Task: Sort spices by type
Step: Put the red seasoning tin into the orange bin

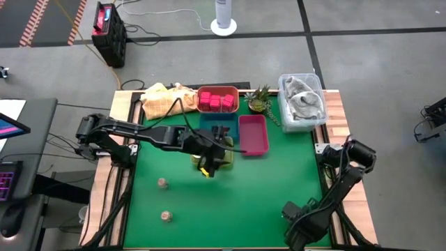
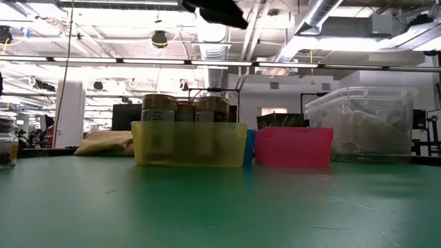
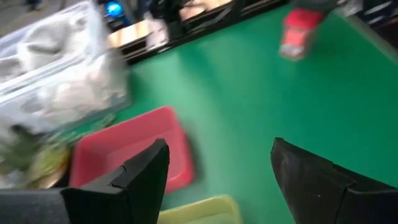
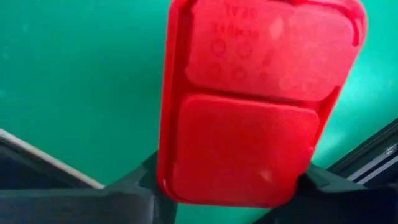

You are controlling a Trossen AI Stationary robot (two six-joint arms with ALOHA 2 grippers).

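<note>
Item one: the left hand (image 1: pixel 209 167) hovers above the yellow tray (image 2: pixel 189 143) near the middle of the green worktop (image 1: pixel 272 188). Its fingers (image 3: pixel 140 177) stand apart with nothing between them.

Item two: the right hand (image 4: pixel 230 186) sits at the worktop's near right corner. Its fingers flank a pink packet (image 4: pixel 258 99) on both sides and appear closed on it.

Item three, spices already placed: brown-lidded jars (image 2: pixel 186 109) stand in the yellow tray, and pink packets (image 1: pixel 217 102) fill the red tray (image 1: pixel 218 90) at the far edge. The magenta tray (image 1: pixel 253 134) appears empty.

Item four, spices outstanding: two small jars (image 1: pixel 163 183) stand apart on the open worktop at near left.

Risks, in our judgement: the packet is smooth-sided and gripped near its top, so it may tip or slip if lifted. Its tray lies well across the worktop, beside the left arm, so a crossing could bring the arms together. The small jars could topple if nudged.
</note>
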